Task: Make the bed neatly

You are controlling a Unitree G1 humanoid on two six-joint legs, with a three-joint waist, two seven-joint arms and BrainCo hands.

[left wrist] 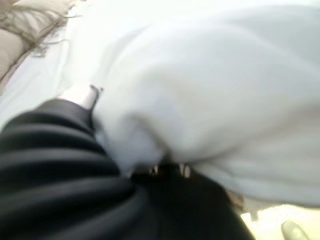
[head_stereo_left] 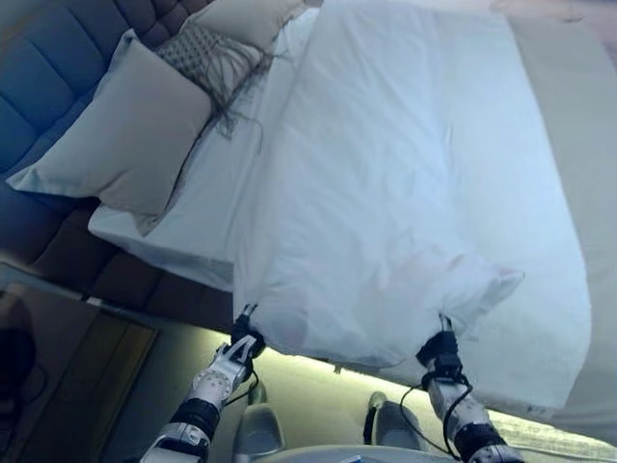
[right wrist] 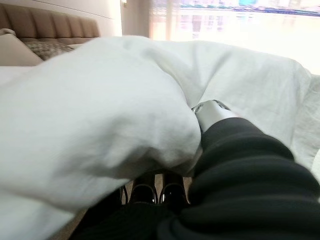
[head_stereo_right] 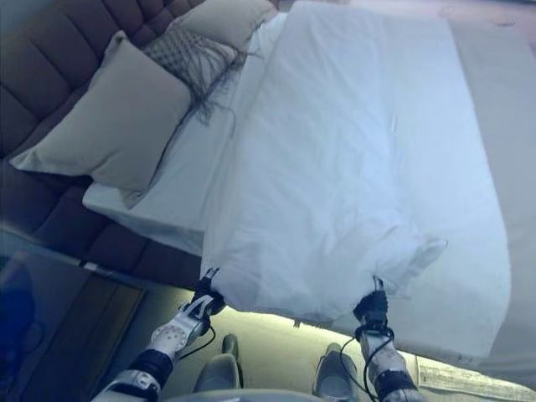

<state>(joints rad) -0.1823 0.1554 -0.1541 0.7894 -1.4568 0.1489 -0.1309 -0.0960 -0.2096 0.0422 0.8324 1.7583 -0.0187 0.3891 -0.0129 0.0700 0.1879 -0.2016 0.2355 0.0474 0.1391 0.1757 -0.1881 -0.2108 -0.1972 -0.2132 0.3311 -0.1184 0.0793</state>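
Note:
A white duvet (head_stereo_left: 405, 193) lies crosswise over the bed, and its near edge is bunched and lifted off the bed's side. My left hand (head_stereo_left: 231, 362) holds the duvet's near-left corner, with the thumb (left wrist: 82, 95) pressed on top of the cloth and the fingers tucked beneath it. My right hand (head_stereo_left: 442, 357) grips the near edge further right, where the cloth puckers. In the right wrist view its thumb (right wrist: 212, 112) lies against the fold and dark fingertips (right wrist: 150, 192) curl under it. A bare white sheet (head_stereo_left: 207, 193) shows between the duvet and the pillows.
A large beige pillow (head_stereo_left: 125, 135), a patterned fringed cushion (head_stereo_left: 207, 53) and another pale pillow (head_stereo_left: 246, 17) lean at the tufted headboard (head_stereo_left: 39, 77) on the left. A dark bedside table (head_stereo_left: 67, 376) stands at the lower left. A beige strip (head_stereo_left: 578, 125) runs along the bed's right.

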